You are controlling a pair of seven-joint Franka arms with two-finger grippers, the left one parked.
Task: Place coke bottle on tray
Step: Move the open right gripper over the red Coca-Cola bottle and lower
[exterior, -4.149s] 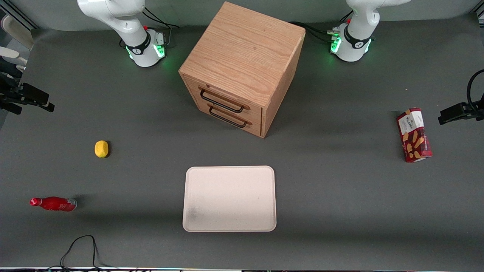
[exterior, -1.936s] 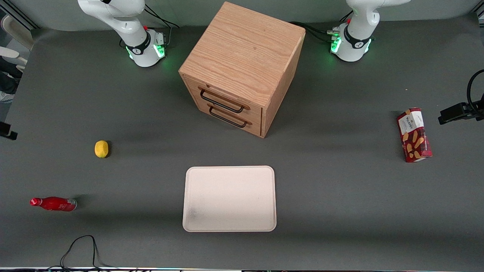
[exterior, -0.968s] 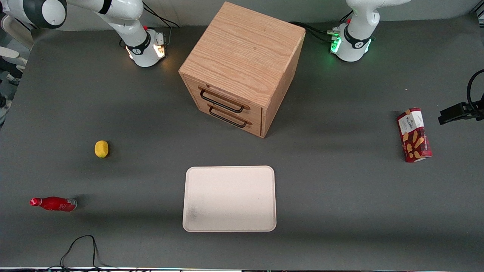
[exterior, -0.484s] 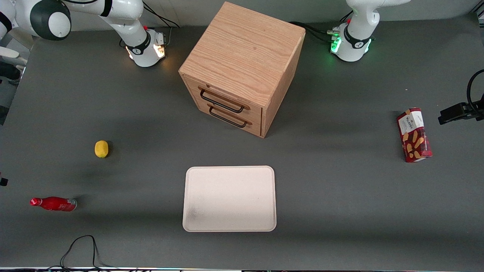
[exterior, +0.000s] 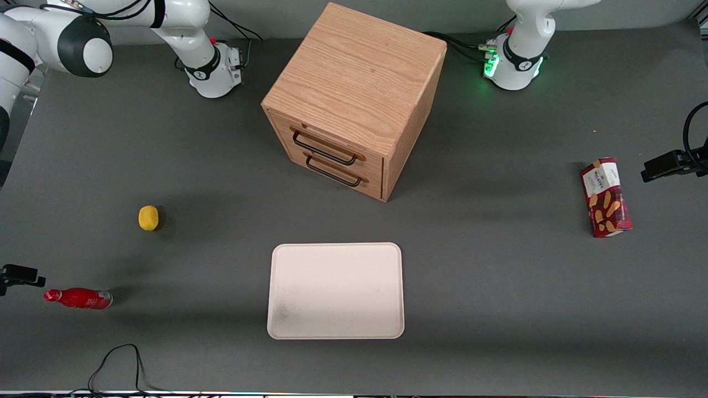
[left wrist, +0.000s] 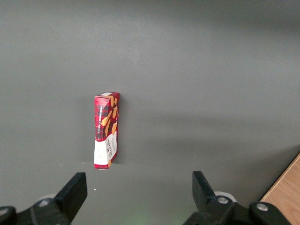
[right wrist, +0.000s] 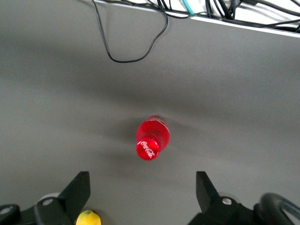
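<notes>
The coke bottle (exterior: 78, 298), small and red with a red cap, stands on the grey table toward the working arm's end, nearer to the front camera than the lemon. In the right wrist view I look down on its lettered cap (right wrist: 152, 138). My right gripper (right wrist: 142, 190) hangs open and empty well above the table, with the bottle below and ahead of its fingers (right wrist: 79, 190), not between them. In the front view only a black tip of the gripper (exterior: 21, 275) shows at the picture's edge, beside the bottle. The cream-white tray (exterior: 336, 290) lies bare at mid table.
A yellow lemon (exterior: 148, 218) lies farther from the front camera than the bottle; it also shows in the right wrist view (right wrist: 89, 218). A wooden two-drawer cabinet (exterior: 354, 94) stands above the tray. A dark red biscuit box (exterior: 605, 197) lies toward the parked arm's end. A black cable (exterior: 116, 359) loops near the front edge.
My right arm has swung out over its end of the table and the gripper has come nearer to the front camera, arriving beside the bottle. Bottle, tray and lemon have not moved.
</notes>
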